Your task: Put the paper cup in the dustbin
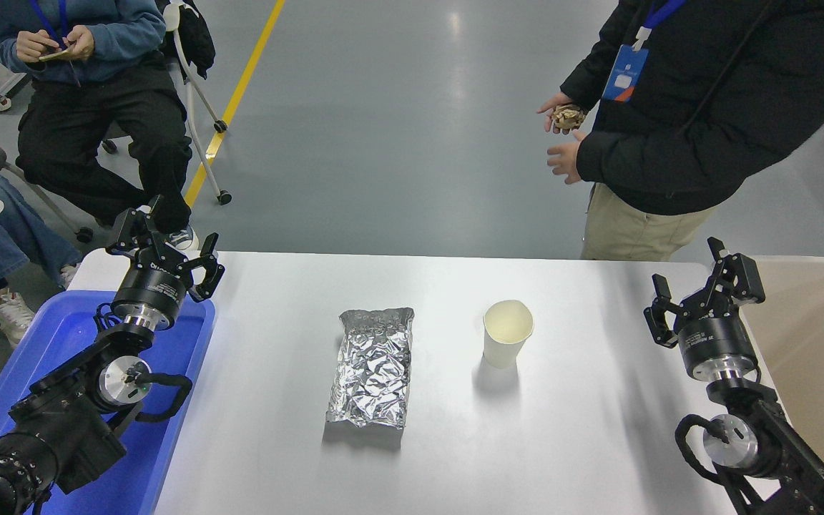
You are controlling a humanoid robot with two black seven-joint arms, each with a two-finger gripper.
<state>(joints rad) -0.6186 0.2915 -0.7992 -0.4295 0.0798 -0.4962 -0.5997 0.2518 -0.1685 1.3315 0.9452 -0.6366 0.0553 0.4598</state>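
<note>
Near the middle of the white bench (562,443) the paper cup (507,342) stands upright, mouth up, just right of the foil bag (373,366) and apart from it. My right fingers (702,290) hang spread and empty at the right edge, between the cup and the dustbin (823,357) beside the bench. My left fingers (169,247) are parked, spread, over the blue tray (61,336). To take the cup well, I judge I should come in from its right, straddle the wall below the rim, and close gently, since thin paper likely crumples. I should also keep off the bag.
</note>
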